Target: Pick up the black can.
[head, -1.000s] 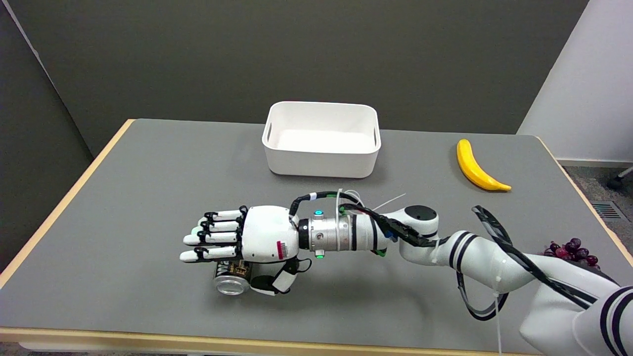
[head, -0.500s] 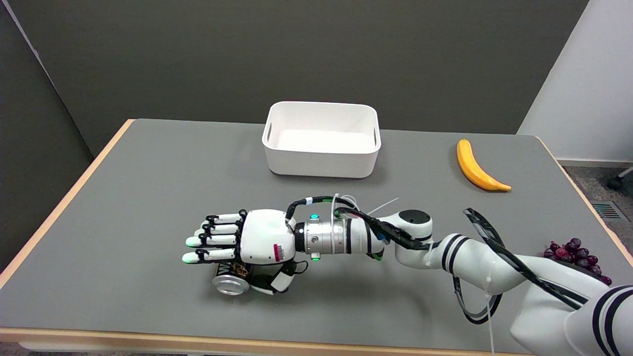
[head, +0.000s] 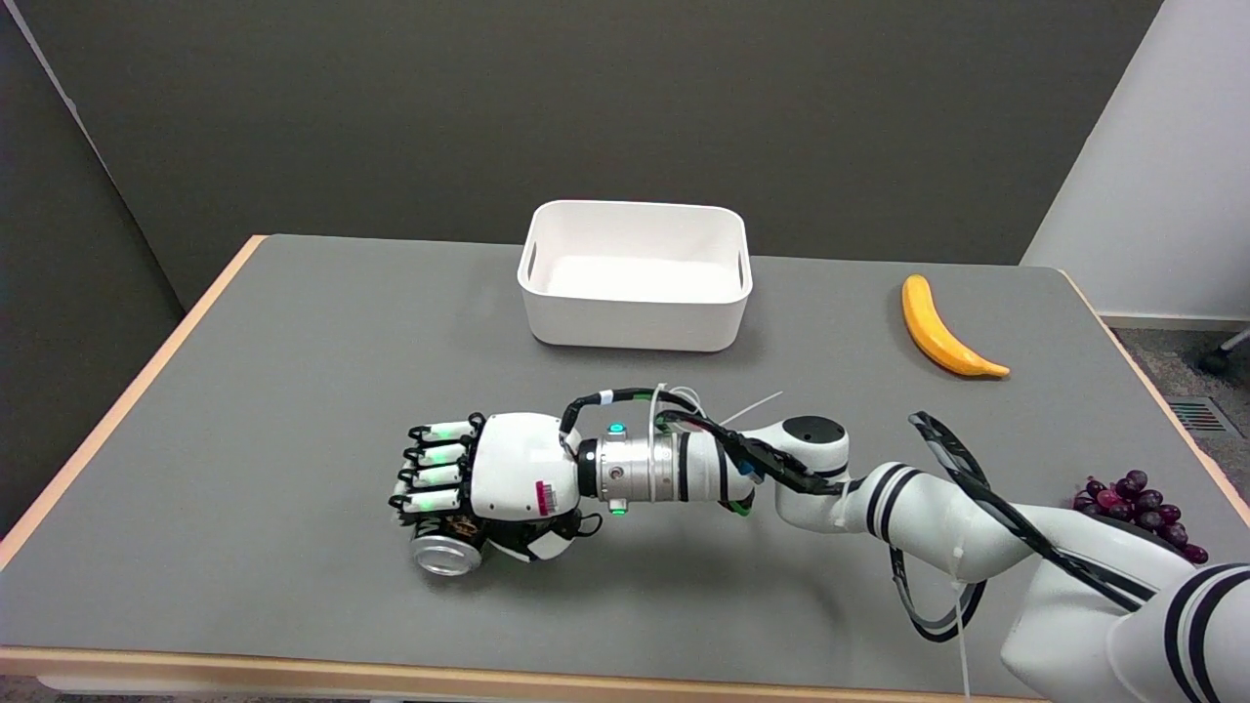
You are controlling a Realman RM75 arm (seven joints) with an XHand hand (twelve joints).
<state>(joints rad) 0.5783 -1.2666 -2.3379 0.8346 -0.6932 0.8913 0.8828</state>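
Head view: one frame, looking down across the grey-topped bench (head: 293, 391) with its pale wood edge.
Landmark: white rectangular plastic tub (head: 635, 273), standing at the far middle of the bench; nothing seen inside it.
Task object: black metal drinks can (head: 444, 545), lying on its side well nearer the camera than the tub and a little to the tub's left. Its silver end faces the camera. Most of the body is hidden under the hand.
Right hand (head: 488, 483): black-and-white, palm down over the can, fingers (head: 435, 454) curled down over the can's far side, thumb low at the can's near side. Reads as wrapped on the can.
Contact: can appears to rest on the bench surface; no gap visible beneath it.
Progress: reach done, grasp closed or very nearly so. Lift not yet done.
Remaining: raise the can clear of the bench, judged the only step left.
Risk: round can on its side could roll out toward the camera if the thumb hold is light.
Others: yellow banana (head: 942, 330) to the tub's right; dark purple grape bunch (head: 1133, 498) further right and nearer the camera.
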